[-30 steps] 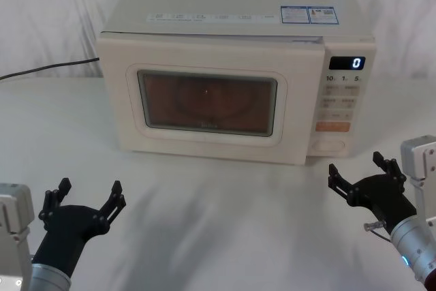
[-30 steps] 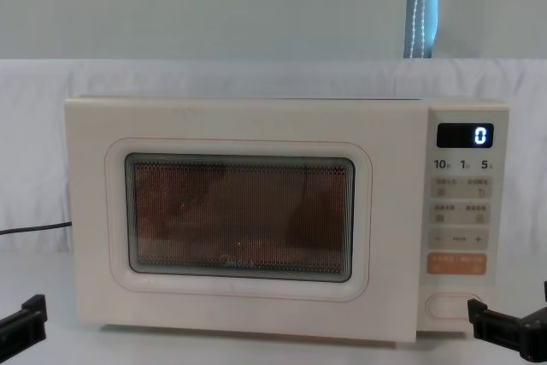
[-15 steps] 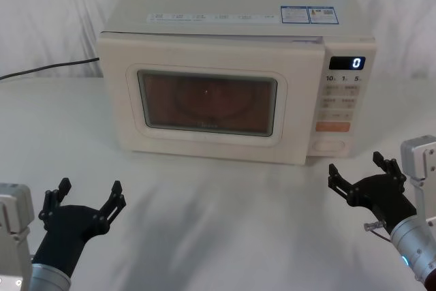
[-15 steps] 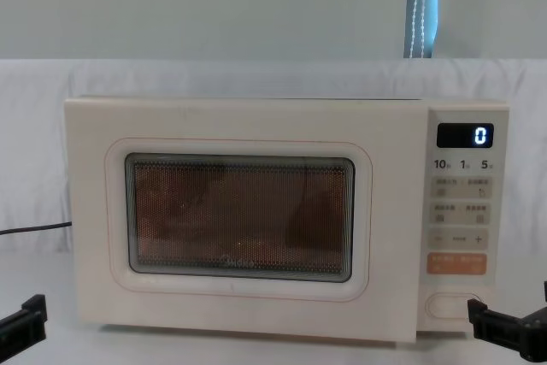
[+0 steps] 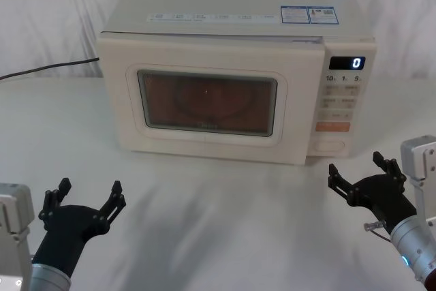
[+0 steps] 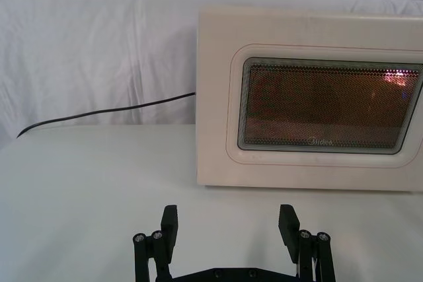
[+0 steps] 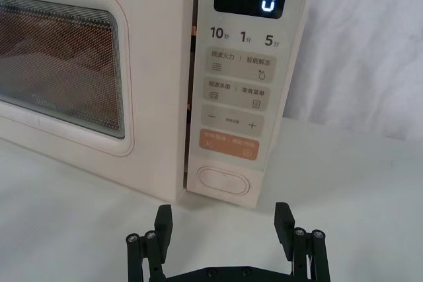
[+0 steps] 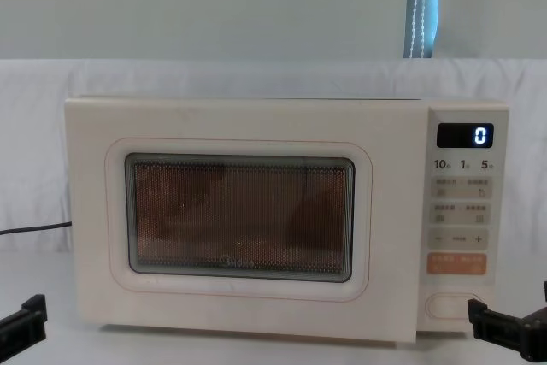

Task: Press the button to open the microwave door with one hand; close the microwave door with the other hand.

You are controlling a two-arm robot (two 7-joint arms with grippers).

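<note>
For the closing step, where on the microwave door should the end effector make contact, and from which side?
Probably no grip: the door is a flat panel with no handle showing. Push its front face near the edge beside the control panel, coming from the front. The seam there suggests the hinge is on the far side. The left end effector and the right end effector hang open in front.

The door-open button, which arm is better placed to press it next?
Right. The right gripper, open, sits just in front of the button at the panel's bottom; the left gripper, also open, is far over by the door's opposite side.
</note>
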